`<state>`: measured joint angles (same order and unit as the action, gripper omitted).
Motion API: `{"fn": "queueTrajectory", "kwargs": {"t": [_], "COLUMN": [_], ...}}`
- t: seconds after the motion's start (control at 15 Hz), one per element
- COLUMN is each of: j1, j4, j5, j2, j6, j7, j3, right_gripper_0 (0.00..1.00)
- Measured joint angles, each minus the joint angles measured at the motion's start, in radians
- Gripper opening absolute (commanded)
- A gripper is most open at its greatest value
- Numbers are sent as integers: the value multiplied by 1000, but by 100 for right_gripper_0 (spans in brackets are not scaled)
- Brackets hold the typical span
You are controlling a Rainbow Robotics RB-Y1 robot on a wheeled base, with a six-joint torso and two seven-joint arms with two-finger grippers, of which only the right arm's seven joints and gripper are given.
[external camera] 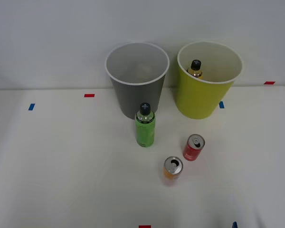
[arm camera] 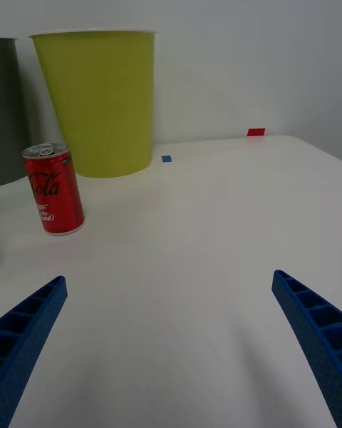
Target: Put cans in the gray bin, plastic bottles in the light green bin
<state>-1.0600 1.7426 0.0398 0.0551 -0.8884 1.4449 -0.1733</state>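
The gray bin [external camera: 137, 85] and the light green bin [external camera: 206, 88] stand side by side at the back of the white table. A yellow bottle [external camera: 195, 69] with a black cap stands inside the light green bin. A green-wrapped bottle [external camera: 145, 125] stands upright in front of the gray bin. To its right stand a red can [external camera: 193, 147] and an orange can [external camera: 172, 170], both upright. My right gripper [arm camera: 167, 342] is open and holds nothing, low over the table, with the red can [arm camera: 54, 189] and the light green bin [arm camera: 100, 100] ahead of it. A blue fingertip [external camera: 234, 224] shows at the table's near edge.
Small red and blue tape marks [external camera: 89, 95] dot the table near its back and front edges. A plain pale wall stands close behind the bins. The gray bin's edge [arm camera: 11, 114] sits beside the light green bin in the wrist view.
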Motion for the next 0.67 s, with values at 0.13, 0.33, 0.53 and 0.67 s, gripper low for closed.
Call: {"fn": "queueTrajectory", "kwargs": {"t": [0.13,0.33,0.53,0.67], "j1": [0,0,0,0], "j4": [0,0,0,0], "j5": [0,0,0,0], "j2": [0,0,0,0], "j6": [0,0,0,0], "j7": [0,0,0,0], "j3": [0,0,0,0], "right_gripper_0": [100,100,100,100]}}
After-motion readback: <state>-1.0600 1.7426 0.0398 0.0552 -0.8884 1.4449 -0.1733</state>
